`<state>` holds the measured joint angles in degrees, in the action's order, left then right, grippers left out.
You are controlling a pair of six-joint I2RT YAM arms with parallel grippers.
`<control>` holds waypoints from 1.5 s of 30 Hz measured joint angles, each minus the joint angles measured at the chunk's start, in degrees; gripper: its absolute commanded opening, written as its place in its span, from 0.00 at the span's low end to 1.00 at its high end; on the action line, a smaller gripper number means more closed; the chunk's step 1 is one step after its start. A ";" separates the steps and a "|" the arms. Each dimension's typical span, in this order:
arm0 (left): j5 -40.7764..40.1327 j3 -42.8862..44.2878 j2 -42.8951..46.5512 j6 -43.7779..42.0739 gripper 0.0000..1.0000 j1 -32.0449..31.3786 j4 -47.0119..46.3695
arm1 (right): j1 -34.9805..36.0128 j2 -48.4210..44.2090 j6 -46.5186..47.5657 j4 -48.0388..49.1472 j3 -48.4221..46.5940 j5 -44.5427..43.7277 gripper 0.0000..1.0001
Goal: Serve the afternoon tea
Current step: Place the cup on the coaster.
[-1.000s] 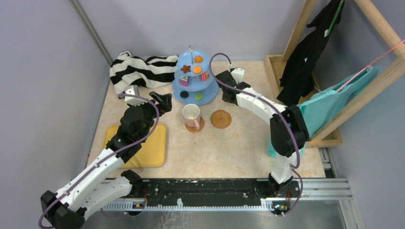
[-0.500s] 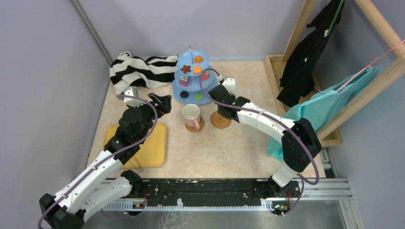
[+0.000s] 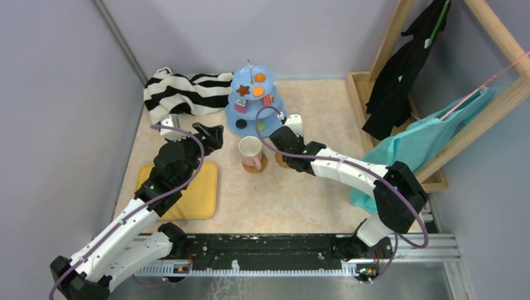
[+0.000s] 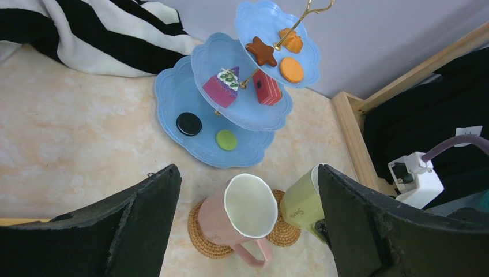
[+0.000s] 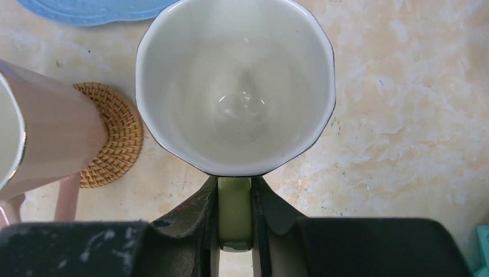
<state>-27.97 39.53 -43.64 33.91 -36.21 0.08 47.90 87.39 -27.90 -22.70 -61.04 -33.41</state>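
The light-blue three-tier stand (image 3: 253,100) holds toy cookies and cake slices (image 4: 222,86). The pink-handled cup (image 3: 250,150) stands on a wicker coaster (image 4: 204,236). My right gripper (image 3: 282,145) is shut on the handle (image 5: 234,210) of the yellow-green cup (image 5: 236,86). It holds that cup slightly tilted over the second coaster (image 4: 285,231), just right of the pink cup (image 5: 46,144). I cannot tell whether the cup touches the coaster. My left gripper (image 3: 212,134) is open and empty, hovering left of the pink cup (image 4: 242,210).
The striped cloth (image 3: 181,90) lies at the back left. A yellow tray (image 3: 194,190) sits under my left arm. A wooden rack (image 3: 437,94) with a black garment and a teal cloth (image 3: 431,140) stands on the right. Grey walls close in on the left and back.
My right arm has brought the yellow-green cup from beside the stand forward and left, over the second coaster, which it now covers in the top view. My left arm has barely moved.
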 measured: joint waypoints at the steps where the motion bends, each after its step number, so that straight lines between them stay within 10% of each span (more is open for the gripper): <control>1: 0.00 0.00 0.00 0.02 0.93 0.00 0.00 | 0.00 0.00 0.17 0.39 0.50 0.07 0.00; 45: 0.61 0.00 -1.46 1.33 0.92 0.00 0.00 | 0.44 -1.31 1.75 13.90 10.71 0.98 0.00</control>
<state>-27.35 39.53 -45.10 35.24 -36.21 0.08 48.34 86.08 -26.15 -8.80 -50.33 -32.42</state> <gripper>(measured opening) 0.921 0.201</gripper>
